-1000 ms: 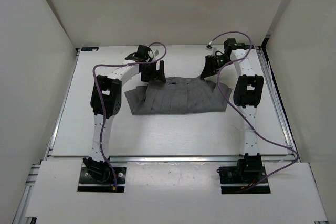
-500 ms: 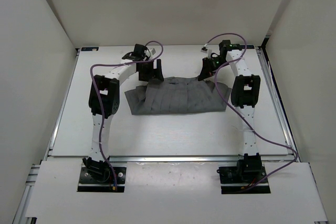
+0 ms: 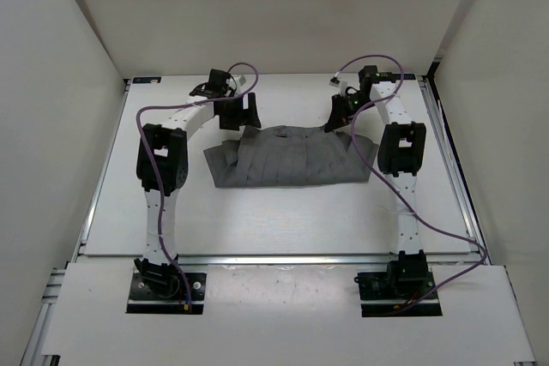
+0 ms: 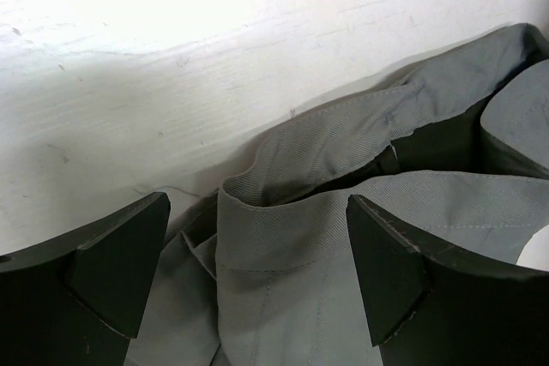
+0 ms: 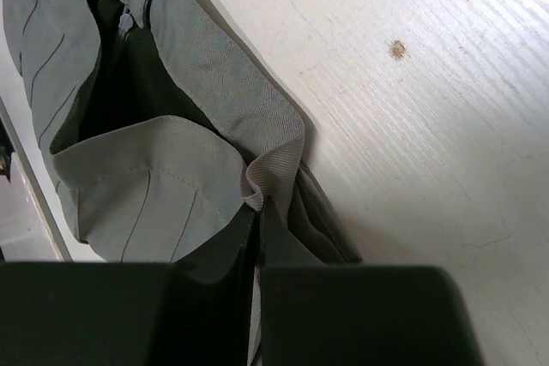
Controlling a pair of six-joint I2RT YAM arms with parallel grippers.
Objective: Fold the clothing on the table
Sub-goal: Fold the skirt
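Gripping the clothing (image 3: 287,159), right claw (image 5: 256,212) is clamped; left claw (image 4: 257,242) stands spread wide.

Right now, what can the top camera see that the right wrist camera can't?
Only the top camera shows the whole grey clothing spread on the table, with the left fingers open near its far left corner. Only the right wrist camera shows, up close, the right fingers shut and pinching a fold of the fabric's edge, plus a small brown speck on the white surface. Both show grey pleated fabric lying on the white table.
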